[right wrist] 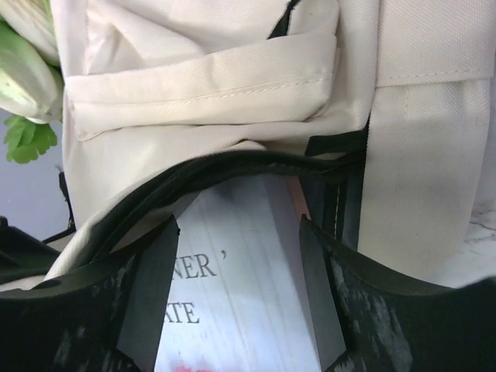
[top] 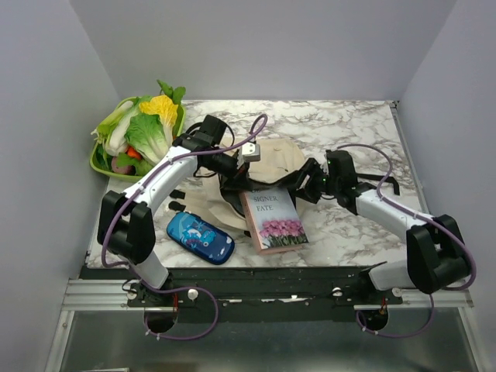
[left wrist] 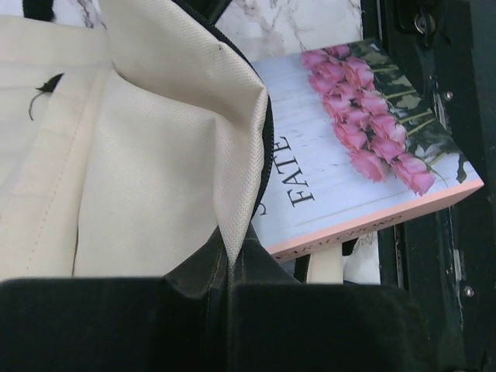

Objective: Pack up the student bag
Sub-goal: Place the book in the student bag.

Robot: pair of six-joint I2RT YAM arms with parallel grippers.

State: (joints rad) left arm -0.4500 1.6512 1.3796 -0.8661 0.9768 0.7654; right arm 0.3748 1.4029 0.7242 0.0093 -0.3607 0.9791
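The beige student bag (top: pixel 273 159) lies in the middle of the table, its black-trimmed mouth facing the near edge. A book (top: pixel 273 219) with pink flowers on its cover lies with its top end inside the mouth. My left gripper (top: pixel 235 166) is shut on the bag's black-trimmed rim (left wrist: pixel 232 225) and holds it up over the book (left wrist: pixel 364 147). My right gripper (top: pixel 308 186) is open just above the book's top end (right wrist: pixel 240 263), at the bag's zipper rim (right wrist: pixel 225 167). The fingers (right wrist: pixel 151 294) stand apart over the cover. The bag's cloth (right wrist: pixel 201 85) fills the view beyond.
A dark-blue patterned pencil case (top: pixel 200 237) lies near the front left edge. A green basket (top: pixel 98 162) of toy vegetables stands at the back left. A black strap trails on the marble to the right of the bag (top: pixel 387 184).
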